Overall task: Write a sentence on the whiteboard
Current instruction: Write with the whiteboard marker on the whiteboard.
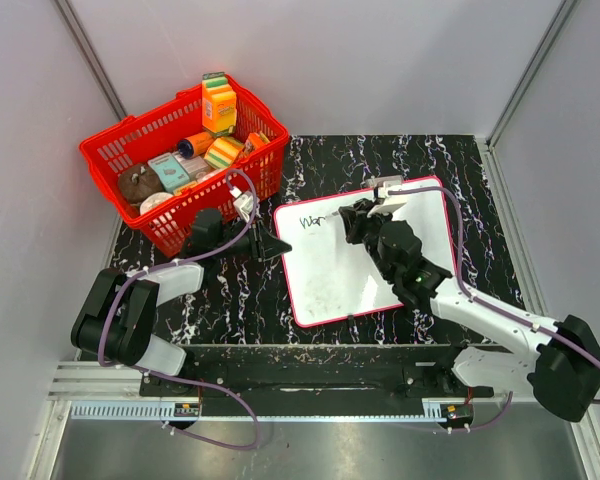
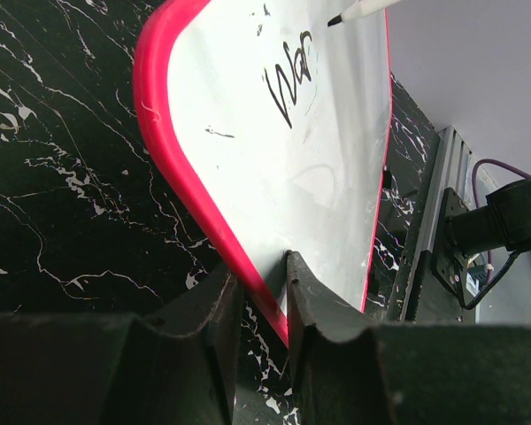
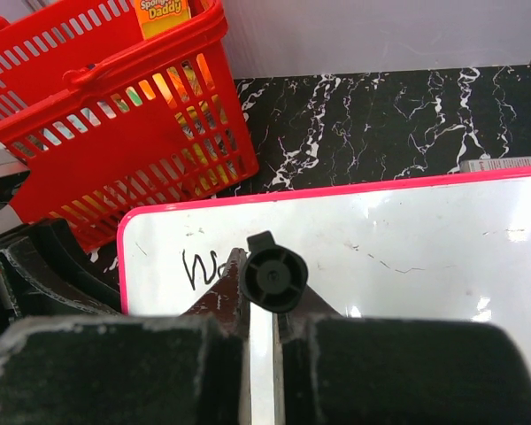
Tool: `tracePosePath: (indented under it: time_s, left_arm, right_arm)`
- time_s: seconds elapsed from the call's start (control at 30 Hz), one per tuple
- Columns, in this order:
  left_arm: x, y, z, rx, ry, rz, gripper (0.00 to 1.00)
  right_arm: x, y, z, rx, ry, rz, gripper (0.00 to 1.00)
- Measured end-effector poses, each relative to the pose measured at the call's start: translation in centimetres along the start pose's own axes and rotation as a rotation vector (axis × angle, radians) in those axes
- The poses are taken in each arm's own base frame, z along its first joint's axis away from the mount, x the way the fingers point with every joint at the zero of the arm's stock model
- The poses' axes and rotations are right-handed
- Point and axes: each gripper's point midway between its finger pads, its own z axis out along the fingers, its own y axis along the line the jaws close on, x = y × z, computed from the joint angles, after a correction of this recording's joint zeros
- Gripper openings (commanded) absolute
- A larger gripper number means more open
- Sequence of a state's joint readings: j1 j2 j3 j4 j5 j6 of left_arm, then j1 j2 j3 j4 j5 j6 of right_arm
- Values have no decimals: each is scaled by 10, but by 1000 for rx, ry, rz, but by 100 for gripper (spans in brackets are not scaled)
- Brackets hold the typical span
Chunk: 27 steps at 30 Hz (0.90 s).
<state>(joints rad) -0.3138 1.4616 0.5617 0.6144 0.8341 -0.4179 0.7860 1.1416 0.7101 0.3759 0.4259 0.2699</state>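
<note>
Top view: the whiteboard (image 1: pixel 370 265) is held tilted up off the black marbled surface (image 1: pixel 460 160), right of centre. Its long axis runs left to right, rising a little toward the upper right. The left fingers (image 1: pixel 268 245) are at the board's left short edge. The left wrist view shows them nearly closed, pinching the pink frame between them, with the board fanning away toward the top of that picture.

Now the right fingers (image 3: pixel 219 301): they are clamped tight on a marker (image 3: pixel 273 277), seen end-on from the right wrist camera, barrel aimed down at the board. The tip sits at the end of 3 black letters (image 1: pixel 313 219) in the board's upper left. Whether it is actually touching the white, I cannot tell. That is no sentence yet.

The key relation is that the blank field stretches right of the tip, along the long axis, so the line wants to run rightward. The right arm is the 1 over the board, while the left looks like the anchor. A red basket (image 1: pixel 180 160) sits upper left, near the board's corner but apart from it.
</note>
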Motion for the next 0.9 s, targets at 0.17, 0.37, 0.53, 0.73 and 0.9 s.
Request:
tracePosePath:
  time_s: [0.17,0.37,0.53,0.73,0.9]
  left_arm:
    - [0,0,0,0,0,0,0]
    - [0,0,0,-1,1,-1,0]
    - [0,0,0,-1,2,-2,0]
    - [1,0,0,-3,5,-6,0]
    - [1,0,0,-3,5,-5,0]
  right_arm:
    - [-6,0,0,0,-13,0,0]
    - [-10,-3,4,12,-19,-4,0]
    - [-2,-7,9,27,-1,-13,0]
    - [-1,-8,10,28,3,-10,0]
    - [-1,-7,10,26,3,-6,0]
